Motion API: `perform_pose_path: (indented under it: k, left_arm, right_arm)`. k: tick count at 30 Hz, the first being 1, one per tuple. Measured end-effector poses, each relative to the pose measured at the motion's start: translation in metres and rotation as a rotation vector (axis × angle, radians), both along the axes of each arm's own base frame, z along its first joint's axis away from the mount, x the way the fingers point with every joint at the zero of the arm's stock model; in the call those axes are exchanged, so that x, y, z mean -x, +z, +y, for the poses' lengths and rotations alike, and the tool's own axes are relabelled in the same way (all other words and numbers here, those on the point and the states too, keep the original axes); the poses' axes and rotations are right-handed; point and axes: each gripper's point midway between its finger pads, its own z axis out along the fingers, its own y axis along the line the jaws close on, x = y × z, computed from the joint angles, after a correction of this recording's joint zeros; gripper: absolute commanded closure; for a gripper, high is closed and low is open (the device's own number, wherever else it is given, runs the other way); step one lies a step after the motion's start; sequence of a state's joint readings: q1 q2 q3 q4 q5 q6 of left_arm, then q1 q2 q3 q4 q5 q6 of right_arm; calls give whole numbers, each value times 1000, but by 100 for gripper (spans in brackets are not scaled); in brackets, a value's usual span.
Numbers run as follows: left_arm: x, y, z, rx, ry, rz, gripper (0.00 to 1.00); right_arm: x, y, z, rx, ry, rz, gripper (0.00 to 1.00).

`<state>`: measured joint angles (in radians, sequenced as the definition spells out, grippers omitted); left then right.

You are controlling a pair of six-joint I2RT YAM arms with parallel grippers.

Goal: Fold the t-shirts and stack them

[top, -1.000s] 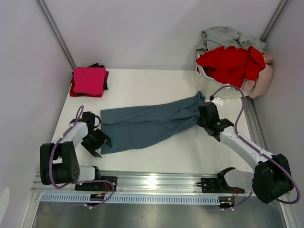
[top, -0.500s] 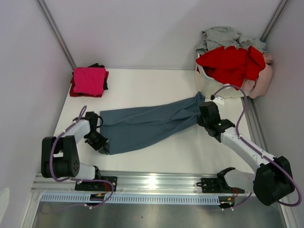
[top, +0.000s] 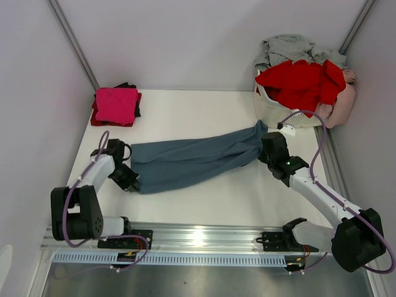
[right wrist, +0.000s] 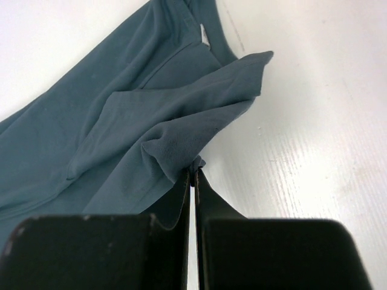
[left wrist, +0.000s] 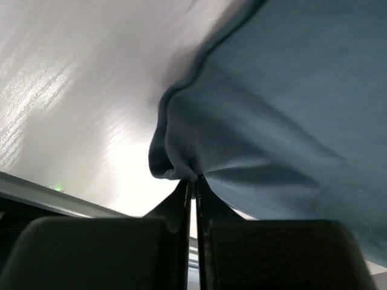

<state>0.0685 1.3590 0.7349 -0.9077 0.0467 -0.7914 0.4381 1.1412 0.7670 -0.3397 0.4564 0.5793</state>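
You're at a folding step: the slate blue-grey t-shirt lies stretched as a long band across mid-frame on the white table, one end per arm. Your left gripper is pinched tight on the shirt's lower-left corner; the left wrist view shows a bunched hem nipped between closed jaws. Your right gripper is clamped the same way on the right end, near the collar, with cloth puckered at the tips. The fabric is soft matte cotton, roped and creased through the middle, not flat. Next move, my read: carry the held near edge up and back, folding it over the rest of the shirt. That calls for even tension so the edge stays straight, no dragging. The magenta tee sits folded square in the upper left on a black tee. The red tee, grey tee and pale pink tee heap loosely in the slatted white basket, upper right, not yet folded.
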Motion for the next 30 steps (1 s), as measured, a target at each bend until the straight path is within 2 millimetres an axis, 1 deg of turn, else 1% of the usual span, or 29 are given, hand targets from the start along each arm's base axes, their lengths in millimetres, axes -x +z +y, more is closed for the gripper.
perform_pose_path:
  k: [3,5,11,14,16,18,21,23,27,30]
  left_arm:
    - [-12,17,3,-10,-7,-89,99]
    - [-15,24,8,-15,1,-127,99]
    - [-17,32,28,-20,86,-161,99]
    - [-27,39,34,-23,106,-191,99]
    - [-40,46,37,-27,110,-228,99]
    - [-58,53,39,-25,123,-269,100]
    - [-83,58,42,-13,139,-312,100]
    - [-100,61,45,-8,146,-334,99]
    - [-131,63,48,8,150,-367,99]
    - [-147,59,49,20,152,-371,99]
  right_arm:
    - [-1,2,-8,19,-30,-8,100]
    - [-1,2,-13,29,-49,-9,100]
    - [-2,2,-16,47,-55,6,100]
    - [-9,8,-13,53,-47,3,100]
    - [-17,16,-11,58,-44,-6,100]
    - [-27,25,-8,58,-47,-23,100]
    - [-38,34,-7,68,-58,-38,100]
    - [-42,36,-8,81,-65,-42,100]
    - [-46,32,-12,103,-79,-35,100]
    - [-51,27,-13,114,-87,-26,100]
